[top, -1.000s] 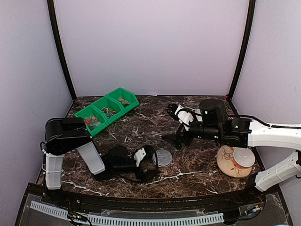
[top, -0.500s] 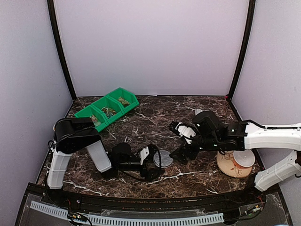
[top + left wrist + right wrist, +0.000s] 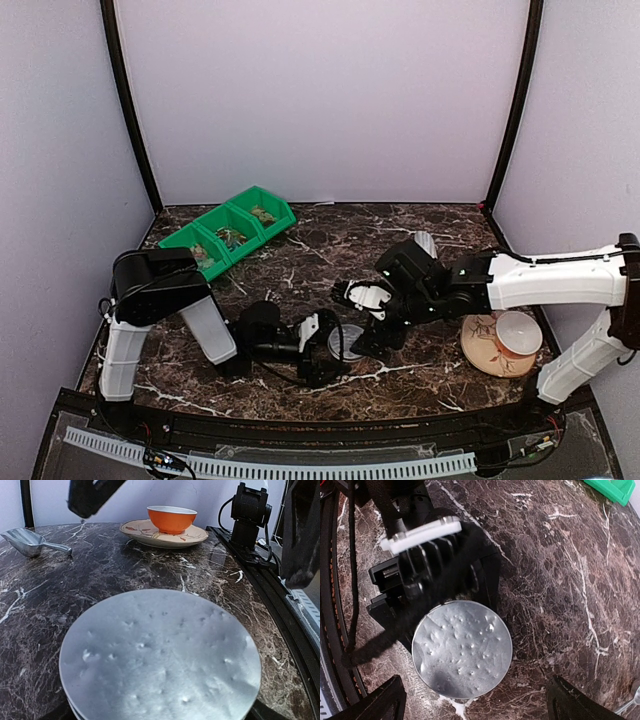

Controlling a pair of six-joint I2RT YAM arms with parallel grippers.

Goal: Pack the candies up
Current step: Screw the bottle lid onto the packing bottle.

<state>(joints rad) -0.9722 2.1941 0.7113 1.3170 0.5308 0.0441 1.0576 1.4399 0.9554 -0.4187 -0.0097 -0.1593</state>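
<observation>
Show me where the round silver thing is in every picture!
Top external: the silver disc lies low in the centre, near the table's front.
Left wrist: it fills the bottom middle.
Right wrist: it sits lower centre-left.
Shared landmark: the dark marble table lies under it in every view.

- The candies (image 3: 232, 237) are tiny wrapped bits in mixed colours, too small for me to pick out singly.
- They're loose in all three compartments of the green bin (image 3: 280, 222), far-left on the tabletop (image 3: 330, 240).
</observation>
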